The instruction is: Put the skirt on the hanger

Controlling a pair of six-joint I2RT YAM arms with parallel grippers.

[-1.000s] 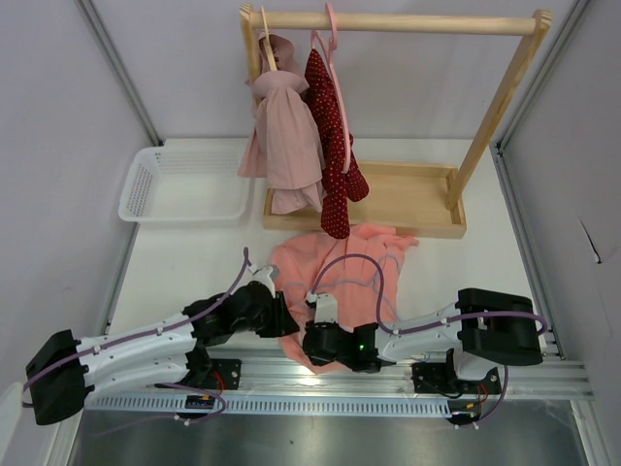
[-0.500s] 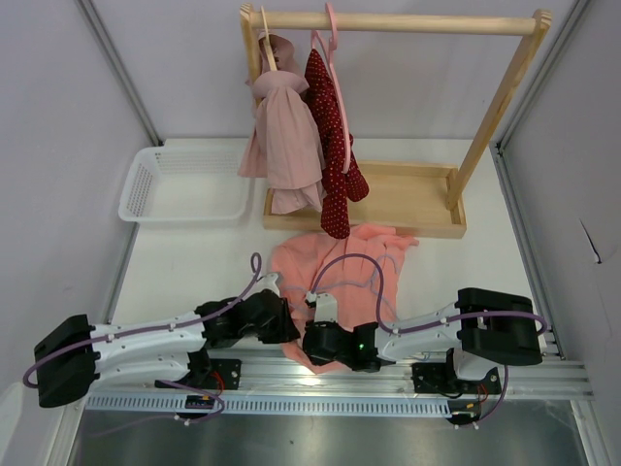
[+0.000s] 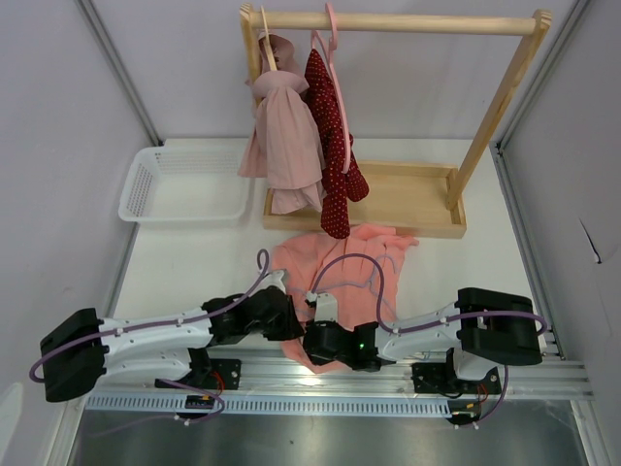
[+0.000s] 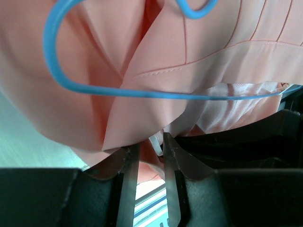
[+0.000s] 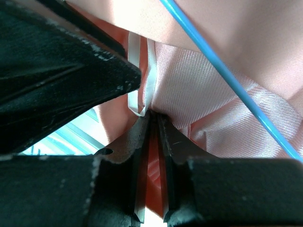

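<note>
Left gripper [image 4: 149,145] had slid right to the near edge of the skirt [image 3: 340,262], fingers slightly apart, hold unclear; right gripper [image 5: 152,117] pinched the skirt; hanger [image 4: 156,94] lay on it; threading looked imminent.

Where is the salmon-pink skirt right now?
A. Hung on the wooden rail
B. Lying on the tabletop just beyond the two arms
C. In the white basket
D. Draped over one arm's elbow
B: the skirt lies rumpled on the table in front of both arms, and the left wrist view shows the thin blue hanger lying across its fabric.
</note>
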